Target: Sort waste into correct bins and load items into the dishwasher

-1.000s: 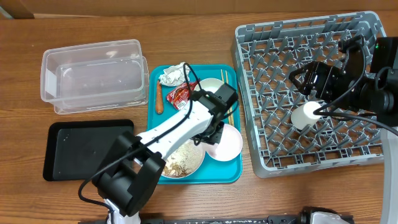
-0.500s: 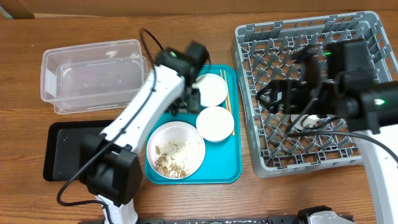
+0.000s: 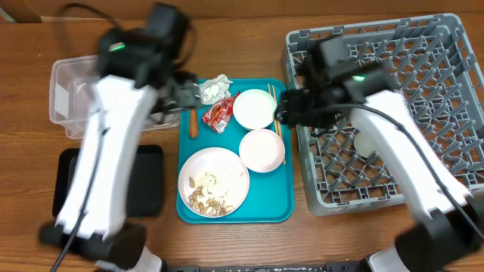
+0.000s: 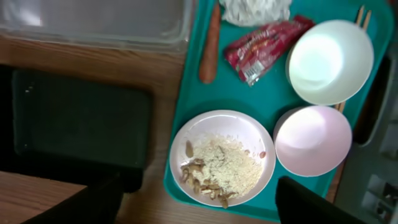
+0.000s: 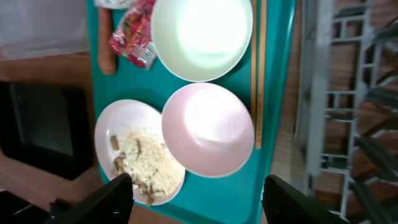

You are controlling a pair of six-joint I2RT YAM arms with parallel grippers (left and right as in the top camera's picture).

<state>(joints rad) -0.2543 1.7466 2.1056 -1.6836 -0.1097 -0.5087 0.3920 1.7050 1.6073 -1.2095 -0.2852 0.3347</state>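
The teal tray [image 3: 265,211] holds a crumpled napkin [image 3: 213,88], a red wrapper [image 3: 219,115], an orange stick [image 3: 193,122], a plate with rice and scraps [image 3: 214,181], a white bowl [image 3: 254,108], a pinkish bowl [image 3: 262,149] and chopsticks [image 3: 278,128]. A small cup [image 3: 368,143] lies in the grey rack [image 3: 446,68]. My left gripper [image 4: 199,205], blurred, hovers open high above the tray's left edge. My right gripper [image 5: 199,202] is open above the tray's right edge, near the chopsticks [image 5: 260,74]. Neither holds anything.
A clear plastic tub [image 3: 68,91] stands at the back left, partly behind my left arm. The flat black tray [image 3: 68,181] lies in front of it, left of the teal tray. The rack's left wall [image 5: 314,93] stands just right of the teal tray.
My left arm has swung from the tray's middle up and back-left towards the tub, jaws opening. My right arm has left the cup in the rack and moved left to the tray's edge.
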